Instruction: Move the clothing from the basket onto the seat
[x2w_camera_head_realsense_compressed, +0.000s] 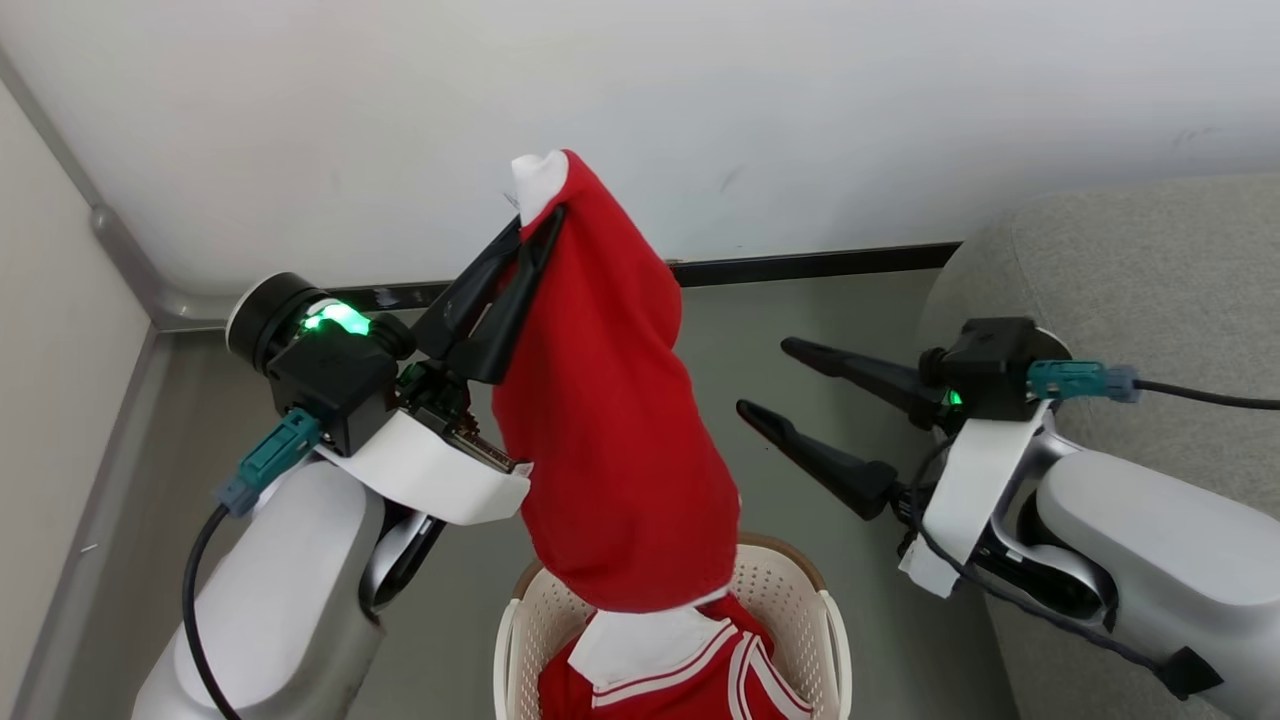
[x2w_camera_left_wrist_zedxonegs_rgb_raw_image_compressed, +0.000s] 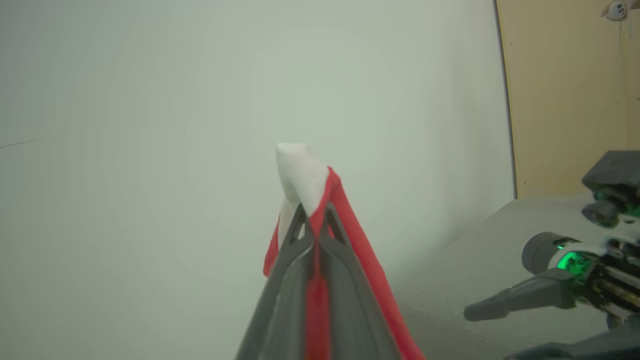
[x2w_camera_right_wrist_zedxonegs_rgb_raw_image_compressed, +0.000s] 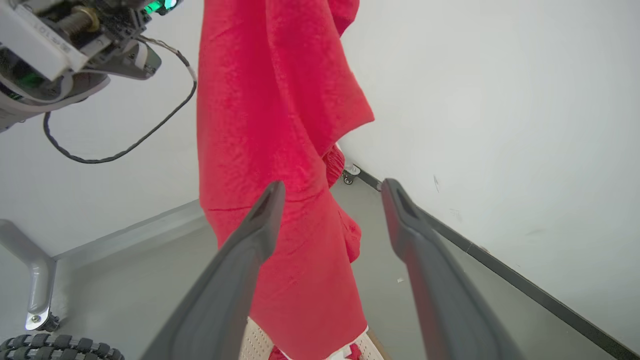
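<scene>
Hanging clothing (x2w_camera_head_realsense_compressed: 610, 420) screens part of the basket (x2w_camera_head_realsense_compressed: 790, 590) mouth from above. Bare floor (x2w_camera_head_realsense_compressed: 740, 310) lies open between clothing and seat (x2w_camera_head_realsense_compressed: 1150, 260), except where the right gripper (x2w_camera_head_realsense_compressed: 763, 376) juts in; wall (x2w_camera_head_realsense_compressed: 800, 120) close behind.

A garment (x2w_camera_head_realsense_compressed: 610, 420) hangs from the left gripper (x2w_camera_head_realsense_compressed: 545, 225), pinched at its top corner between the fingertips and dropping straight below them. Under that gripper, beneath the garment's lower edge, stands the basket (x2w_camera_head_realsense_compressed: 790, 590), with a jersey (x2w_camera_head_realsense_compressed: 690, 680) lying in it. The right gripper (x2w_camera_head_realsense_compressed: 765, 378) sits to the left gripper's right and lower, beside the garment but apart from it. The seat (x2w_camera_head_realsense_compressed: 1150, 260) lies to the right gripper's right, under its forearm.
</scene>
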